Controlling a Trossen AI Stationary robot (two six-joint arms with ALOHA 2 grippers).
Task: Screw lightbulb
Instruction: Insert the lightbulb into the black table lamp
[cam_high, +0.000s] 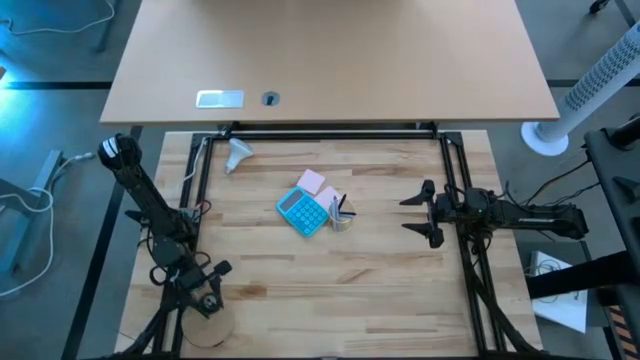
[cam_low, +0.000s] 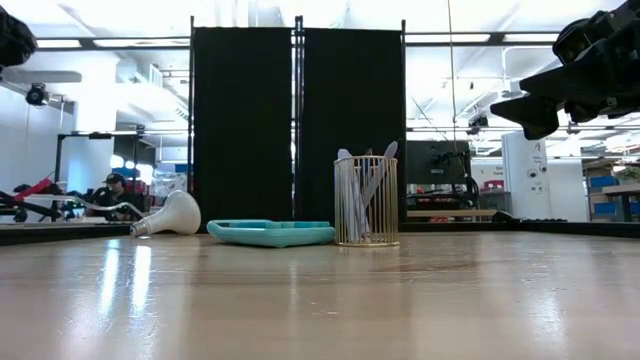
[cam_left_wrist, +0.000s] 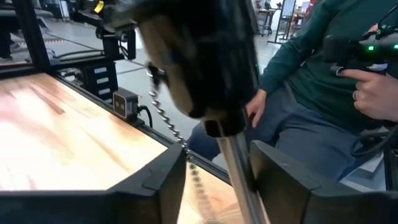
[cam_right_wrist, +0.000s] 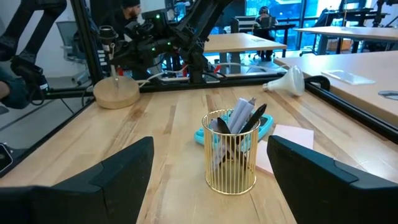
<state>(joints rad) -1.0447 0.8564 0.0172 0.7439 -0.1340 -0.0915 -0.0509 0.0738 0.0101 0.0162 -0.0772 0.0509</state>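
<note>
Two grippers: your right gripper (cam_high: 420, 212) hangs above the table's 3 o'clock edge with its fingers spread wide and nothing between them. Your left gripper (cam_high: 208, 300) is at the 7 o'clock corner, over the wooden disc (cam_high: 200, 332). A thin metal rod (cam_left_wrist: 239, 174) runs through it, but you cannot tell whether it is clamped on that rod.
Lightbulb, place: the lightbulb (cam_high: 238, 153) lies on the table toward the far edge. It is at 10 o'clock from the blue calculator (cam_high: 302, 212) and well apart from both grippers.
Lightbulb, axis: it rests on its side, not upright. In the high view the long axis runs from about 1 o'clock to 7 o'clock, with the narrow screw base toward 7 and the globe toward 1.
Handling: judge it light, rigid, smooth and breakable. The round globe will likely roll or slip under a careless pinch.
Where to hold: take it across the widest part of the globe with gentle pressure. Leave the screw base free for the socket.
Neighbours: the gold wire pen cup (cam_high: 342, 217) and pink notes (cam_high: 312, 181) sit by the calculator, clear of the bulb.
</note>
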